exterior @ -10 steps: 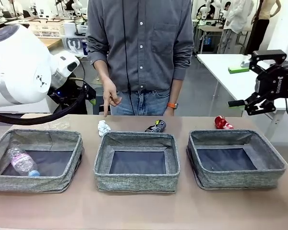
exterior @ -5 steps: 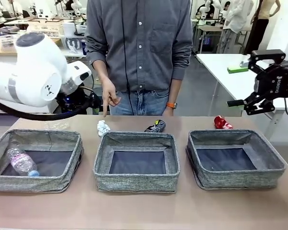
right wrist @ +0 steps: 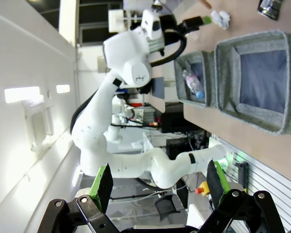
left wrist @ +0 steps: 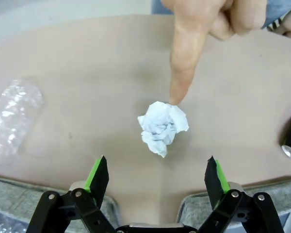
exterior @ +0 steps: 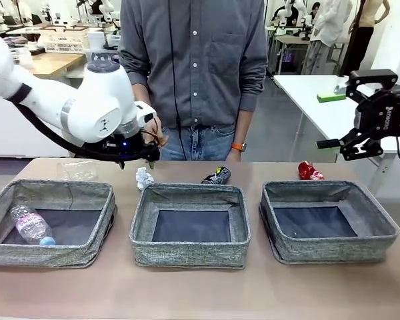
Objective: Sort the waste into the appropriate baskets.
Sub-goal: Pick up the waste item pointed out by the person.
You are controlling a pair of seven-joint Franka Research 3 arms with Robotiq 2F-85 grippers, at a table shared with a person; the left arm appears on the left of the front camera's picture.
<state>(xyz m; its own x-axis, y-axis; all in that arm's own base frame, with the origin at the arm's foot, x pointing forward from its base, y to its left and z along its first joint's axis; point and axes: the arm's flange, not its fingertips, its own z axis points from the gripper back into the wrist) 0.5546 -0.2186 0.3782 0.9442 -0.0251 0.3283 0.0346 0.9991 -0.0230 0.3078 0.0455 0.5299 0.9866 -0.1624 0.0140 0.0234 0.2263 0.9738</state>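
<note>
Paper ball (left wrist: 163,127) is found on the desk (left wrist: 87,97) just ahead of the left gripper (left wrist: 155,166), centred between its spread jaws, under a person's pointing finger (left wrist: 184,73).

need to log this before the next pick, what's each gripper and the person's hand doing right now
left gripper: open, empty, aimed at the paper ball
right gripper: open, empty
person's hand: one finger pointing at the paper ball, holding nothing

White paper ball (left wrist: 162,128), grey woven baskets (exterior: 190,257), red can (exterior: 310,171), black can (exterior: 217,176), tan table (exterior: 187,293)
</note>
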